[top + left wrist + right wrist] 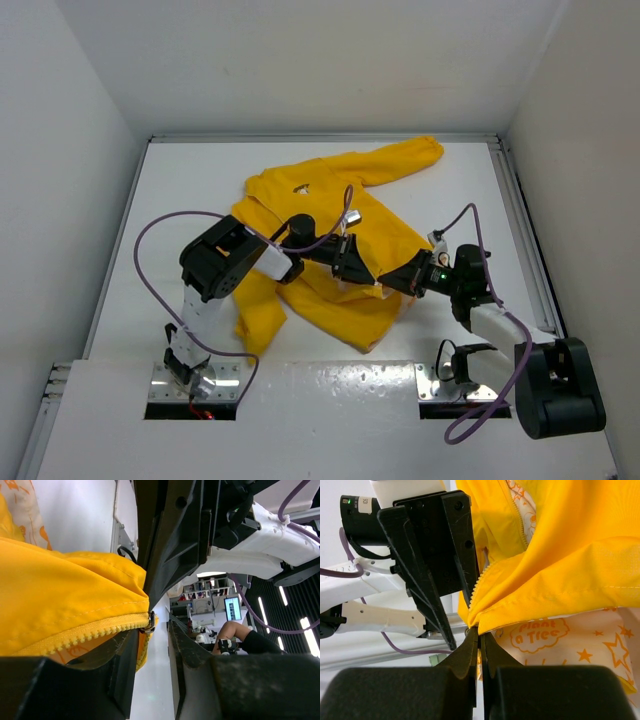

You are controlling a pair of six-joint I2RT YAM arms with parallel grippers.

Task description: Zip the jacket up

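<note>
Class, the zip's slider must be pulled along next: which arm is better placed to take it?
Left. The left gripper stands open at the slider; the right gripper is shut on the jacket beside the zip, likely anchoring it.

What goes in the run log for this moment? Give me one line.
phase: zip start | left end effector: open, at zipper slider | right end effector: shut on jacket hem | front: lining showing, unzipped

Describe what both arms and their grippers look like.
Left arm and right arm: black joint housings joined by white links, each trailing a looping purple cable. A green light glows near the right wrist. Left gripper and right gripper are matte black, with flat, tapering, wedge-shaped fingers.
</note>
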